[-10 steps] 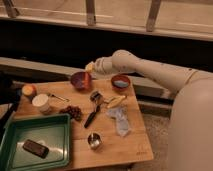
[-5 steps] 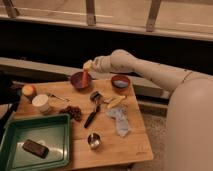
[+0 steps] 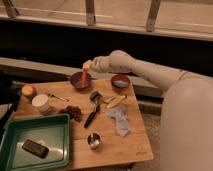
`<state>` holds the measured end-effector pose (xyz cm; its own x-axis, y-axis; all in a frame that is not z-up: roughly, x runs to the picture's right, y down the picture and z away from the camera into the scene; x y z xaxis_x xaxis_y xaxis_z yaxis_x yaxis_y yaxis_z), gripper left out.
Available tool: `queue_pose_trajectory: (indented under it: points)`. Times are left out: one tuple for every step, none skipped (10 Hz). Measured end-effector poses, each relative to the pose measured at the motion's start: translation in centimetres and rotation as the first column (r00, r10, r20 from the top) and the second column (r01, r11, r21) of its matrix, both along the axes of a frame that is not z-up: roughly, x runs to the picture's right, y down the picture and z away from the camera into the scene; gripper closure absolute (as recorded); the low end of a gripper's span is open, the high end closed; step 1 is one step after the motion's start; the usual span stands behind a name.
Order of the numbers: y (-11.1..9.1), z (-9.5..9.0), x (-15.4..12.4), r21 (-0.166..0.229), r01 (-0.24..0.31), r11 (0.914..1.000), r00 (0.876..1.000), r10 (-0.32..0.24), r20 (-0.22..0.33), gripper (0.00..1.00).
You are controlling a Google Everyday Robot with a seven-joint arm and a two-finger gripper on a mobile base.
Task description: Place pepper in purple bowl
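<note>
The purple bowl (image 3: 76, 82) stands at the back middle of the wooden table (image 3: 131, 146). My gripper (image 3: 87, 66) hangs just above the bowl's right rim, at the end of the white arm that reaches in from the right. It is shut on the orange-red pepper (image 3: 85, 75), which hangs down from it with its lower end at or just inside the bowl's rim.
A bowl with a blue inside (image 3: 120, 81) stands right of the purple one. A pale yellow banana-like piece (image 3: 116, 101), a black brush (image 3: 92, 112), a crumpled wrapper (image 3: 119, 121), a metal cup (image 3: 93, 141), dark grapes (image 3: 75, 112), a white cup (image 3: 41, 103) and a green tray (image 3: 15, 155) also lie on the table.
The gripper has shifted slightly and stays over the purple bowl's right rim with the pepper in it. Nothing else has moved.
</note>
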<state>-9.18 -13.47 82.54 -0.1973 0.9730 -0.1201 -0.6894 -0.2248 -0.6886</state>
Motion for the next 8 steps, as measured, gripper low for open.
queue_pose_trajectory:
  points:
    - [-0.3, 0.6, -0.7, 0.005, 0.004, 1.0000, 1.000, -0.004, 0.002, 1.00]
    - [-0.8, 1.3, -1.5, 0.013, 0.009, 0.9999, 1.000, -0.009, 0.002, 1.00]
    - [-1.3, 2.0, -1.9, 0.022, 0.016, 0.9996, 1.000, -0.016, -0.005, 1.00]
    - [-1.7, 2.7, -2.4, 0.031, 0.026, 0.9992, 1.000, -0.026, -0.012, 1.00]
    - [-1.9, 3.1, -2.7, 0.036, 0.031, 0.9989, 0.999, -0.030, -0.014, 1.00]
    - [-2.1, 3.7, -2.8, 0.044, 0.031, 0.9985, 0.999, -0.030, -0.023, 1.00]
    - [-2.5, 4.4, -2.4, 0.054, 0.025, 0.9982, 0.999, -0.024, -0.034, 1.00]
    - [-3.1, 5.1, -2.1, 0.060, 0.019, 0.9980, 0.999, -0.016, -0.042, 1.00]
